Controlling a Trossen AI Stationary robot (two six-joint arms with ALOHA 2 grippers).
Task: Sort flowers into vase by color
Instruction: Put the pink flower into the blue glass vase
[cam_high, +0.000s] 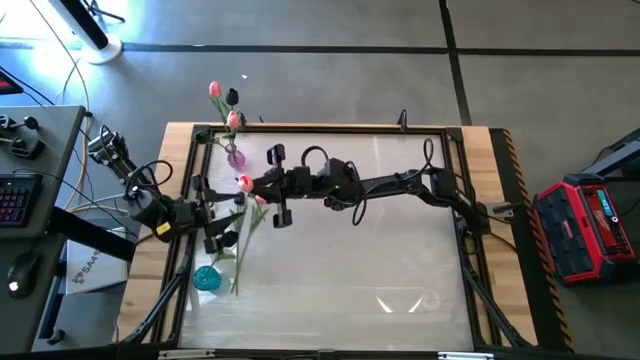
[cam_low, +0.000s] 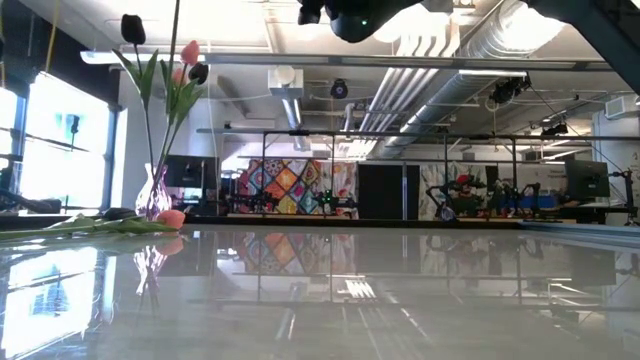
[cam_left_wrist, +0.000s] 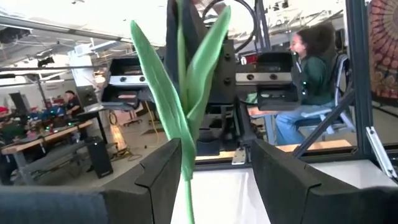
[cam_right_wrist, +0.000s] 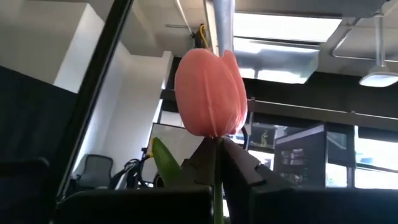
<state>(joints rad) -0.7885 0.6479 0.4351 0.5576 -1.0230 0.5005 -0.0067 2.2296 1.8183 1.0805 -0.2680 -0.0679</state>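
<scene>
My right gripper (cam_high: 255, 188) (cam_right_wrist: 217, 158) is shut on a pink tulip (cam_right_wrist: 211, 93), whose head (cam_high: 243, 182) shows just past the fingertips. My left gripper (cam_high: 222, 228) (cam_left_wrist: 214, 162) is open, and that flower's green leaves (cam_left_wrist: 180, 93) and stem rise between its fingers. A purple glass vase (cam_high: 236, 157) (cam_low: 153, 195) near the far left corner holds two pink tulips (cam_low: 190, 50) and two dark ones (cam_low: 132, 28). Another pink tulip (cam_low: 170, 217) lies flat on the table. A blue vase (cam_high: 207, 278) stands near the left edge. My right gripper pinches the stem (cam_right_wrist: 216, 146) right under the pink head, between its two fingertips. It comes tilted well upward from the table's right. The flower is lifted clear, head upright above the fingers. My left gripper: a leaf (cam_left_wrist: 185, 158) runs close to one finger; whether they touch, I cannot tell.
The table frame's dark rails (cam_high: 330, 128) run round the glossy top (cam_high: 380, 270). The right arm (cam_high: 400, 185) stretches across the far half. A long green stem (cam_high: 240, 255) lies beside the blue vase. People sit at desks beyond the table (cam_left_wrist: 311, 68).
</scene>
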